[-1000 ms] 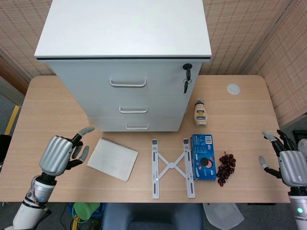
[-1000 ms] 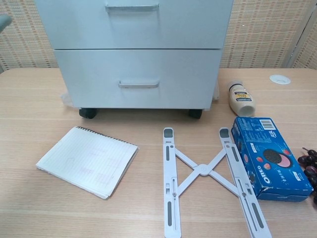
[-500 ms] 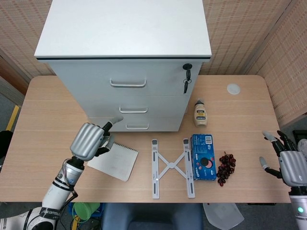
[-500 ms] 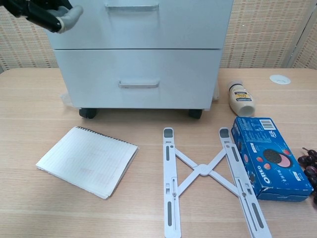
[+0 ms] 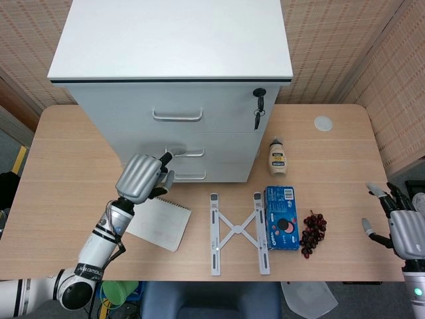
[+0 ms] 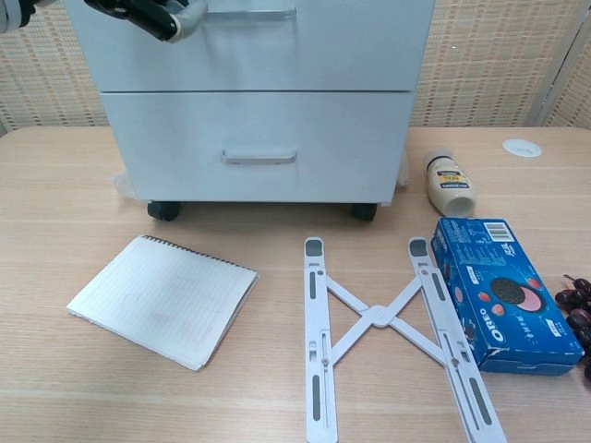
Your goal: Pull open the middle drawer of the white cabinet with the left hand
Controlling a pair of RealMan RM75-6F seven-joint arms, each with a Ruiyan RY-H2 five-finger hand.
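Observation:
The white cabinet (image 5: 172,40) stands at the back of the table with three drawers, all closed. Its middle drawer (image 5: 219,147) carries a silver handle (image 5: 186,153), which the chest view shows at the top edge as the handle (image 6: 246,13). My left hand (image 5: 141,178) is raised in front of the cabinet, its fingertips (image 5: 167,157) just at the handle's left end, holding nothing. In the chest view the left hand (image 6: 148,11) sits a little left of the handle. My right hand (image 5: 405,229) hangs off the table's right edge, fingers spread and empty.
A notebook (image 5: 157,220) lies below the left hand. A white folding stand (image 5: 238,229), an Oreo box (image 5: 281,218) and grapes (image 5: 313,232) lie in front. A bottle (image 5: 277,157) lies by the cabinet's right side. A key (image 5: 258,109) hangs in the top lock.
My left hand has travelled forward and to the right from the table's left side to the middle drawer's handle. The right hand has sunk slightly.

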